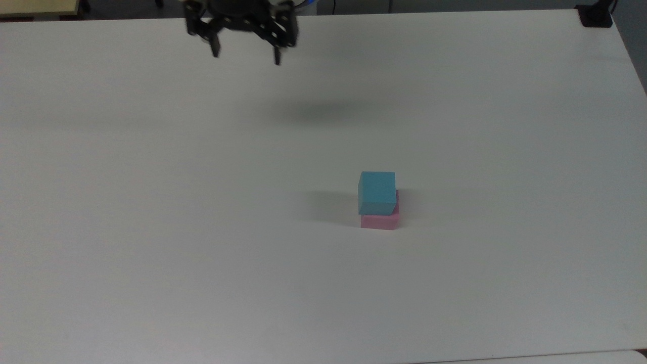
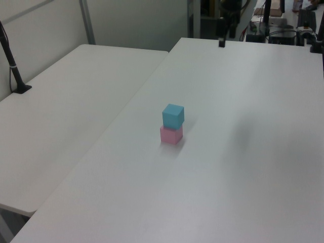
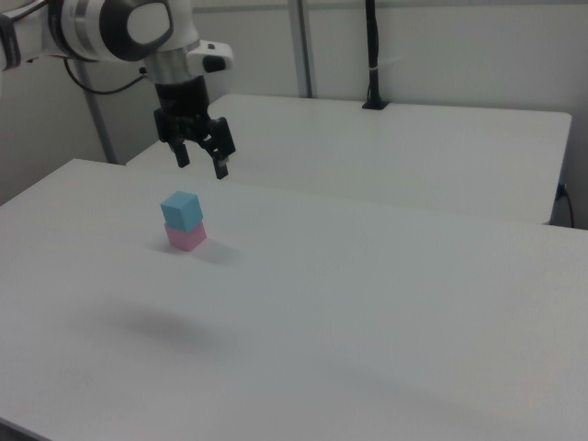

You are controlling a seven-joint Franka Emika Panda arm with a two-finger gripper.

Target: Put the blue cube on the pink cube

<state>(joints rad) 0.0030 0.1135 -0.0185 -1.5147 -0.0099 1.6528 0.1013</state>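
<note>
blue cube (image 1: 377, 192) sits atop pink cube (image 1: 380, 221), white table (image 1: 151, 202) around.

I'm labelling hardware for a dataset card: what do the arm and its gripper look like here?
The arm is glossy white with dark grey rounded joint covers, and a thin dark cable loops beside it. The gripper is black, with two slim black fingers on a linkage-like frame.

two white tables (image 2: 76, 101), pale walls (image 3: 459, 46).
</note>
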